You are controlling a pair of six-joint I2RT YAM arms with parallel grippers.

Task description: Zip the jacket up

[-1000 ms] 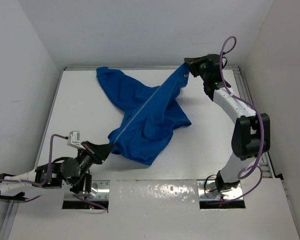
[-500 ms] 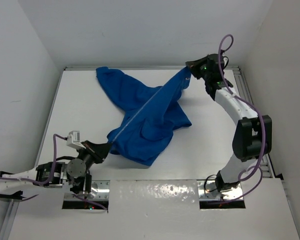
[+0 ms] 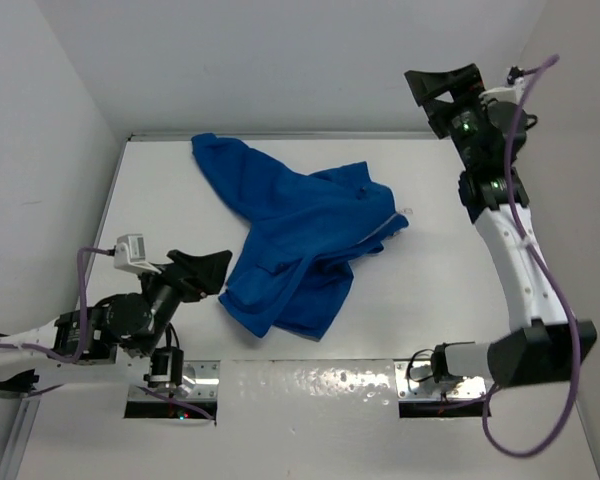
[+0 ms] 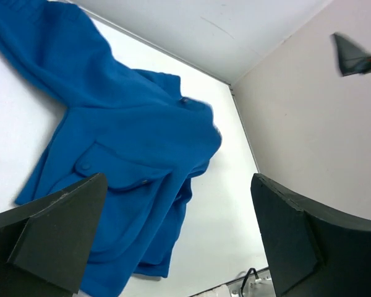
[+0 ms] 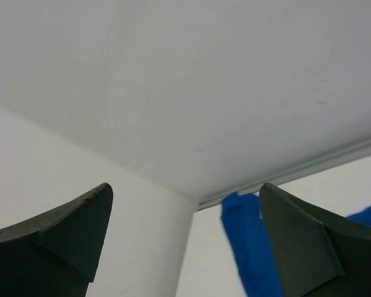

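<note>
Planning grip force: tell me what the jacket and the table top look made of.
The jacket looks like soft fleece-like fabric: matte, slumped in loose folds. The table looks like hard smooth white board, perhaps laminate: flat, even.

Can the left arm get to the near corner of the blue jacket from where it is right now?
Probably yes. The left pincer stands open right beside the near left corner of the jacket, which lies loose on the table. Nothing sits between them to block the way.
</note>
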